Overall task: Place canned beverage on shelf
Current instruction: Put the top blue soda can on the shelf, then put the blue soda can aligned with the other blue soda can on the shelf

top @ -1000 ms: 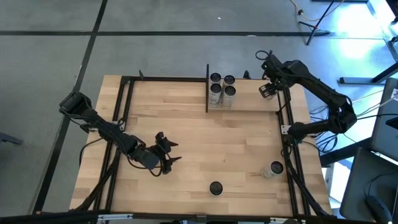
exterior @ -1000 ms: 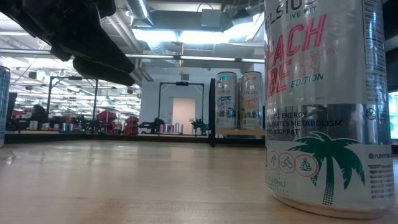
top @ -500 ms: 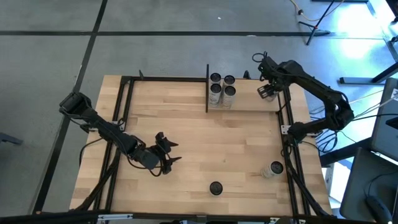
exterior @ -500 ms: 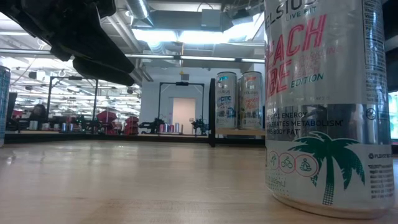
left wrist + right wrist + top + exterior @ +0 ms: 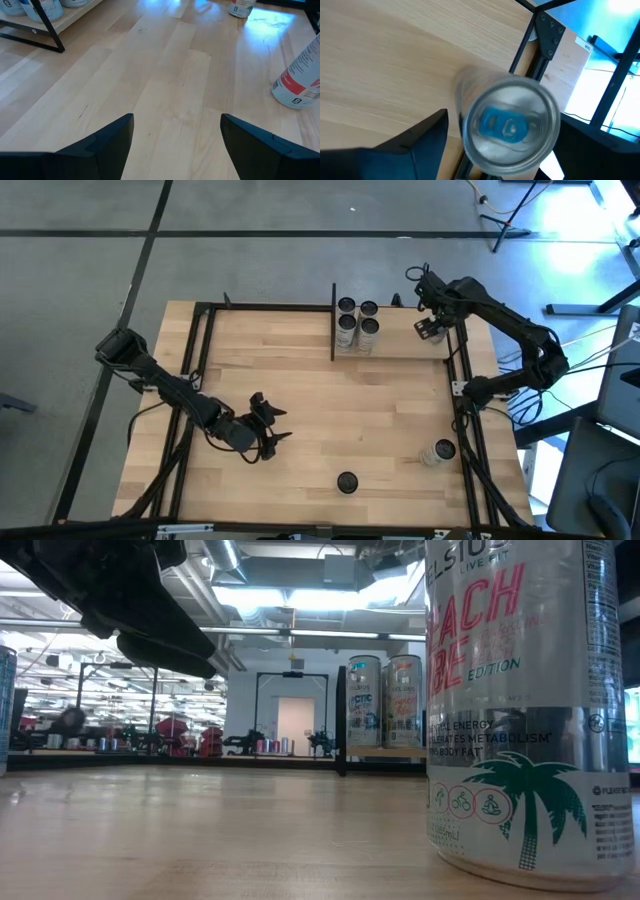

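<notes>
Looking down, I see my right gripper opening around an upright can beside the shelf's right end (left gripper open, far off).

Silver can, teal palm print
</notes>
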Controlling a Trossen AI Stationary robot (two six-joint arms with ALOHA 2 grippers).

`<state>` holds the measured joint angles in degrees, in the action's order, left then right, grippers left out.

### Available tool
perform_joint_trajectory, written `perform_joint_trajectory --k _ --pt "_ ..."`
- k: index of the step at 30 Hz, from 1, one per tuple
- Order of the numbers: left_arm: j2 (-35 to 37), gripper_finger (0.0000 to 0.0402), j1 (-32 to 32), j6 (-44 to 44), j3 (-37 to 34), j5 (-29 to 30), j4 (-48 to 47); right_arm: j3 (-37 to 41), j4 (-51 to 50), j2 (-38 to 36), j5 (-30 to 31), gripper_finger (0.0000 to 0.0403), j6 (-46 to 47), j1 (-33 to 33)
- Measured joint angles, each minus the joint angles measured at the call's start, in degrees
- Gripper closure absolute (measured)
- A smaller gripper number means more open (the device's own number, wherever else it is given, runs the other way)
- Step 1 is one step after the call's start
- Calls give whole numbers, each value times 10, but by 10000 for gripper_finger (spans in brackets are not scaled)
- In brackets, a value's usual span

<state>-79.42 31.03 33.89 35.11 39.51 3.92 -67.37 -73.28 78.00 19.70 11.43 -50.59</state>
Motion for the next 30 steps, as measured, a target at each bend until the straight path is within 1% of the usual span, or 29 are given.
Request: perform_joint_trajectory --k 4,10,16,20,23,25,28,30 --pt "0 111 0 -4 0 0 0 -4 -2 0 -5 87 -1 0" --pt "0 111 0 -11 0 0 1 -33 -10 0 -8 93 -1 0" --pt "0 111 0 -14 0 0 1 -90 -66 0 -8 100 -1 0" --pt "0 111 0 -14 0 0 2 -127 -95 -10 -23 100 1 10" --pt "0 111 0 -15 0 0 2 -143 -83 -32 -45 100 7 44" --pt "0 111 0 -17 0 0 2 -144 -52 -49 -66 100 8 81" --pt "0 111 3 -26 0 -13 2 -132 23 -79 -79 100 15 166" --pt "2 111 3 -27 6 -38 -7 -112 82 -98 -83 100 18 231"
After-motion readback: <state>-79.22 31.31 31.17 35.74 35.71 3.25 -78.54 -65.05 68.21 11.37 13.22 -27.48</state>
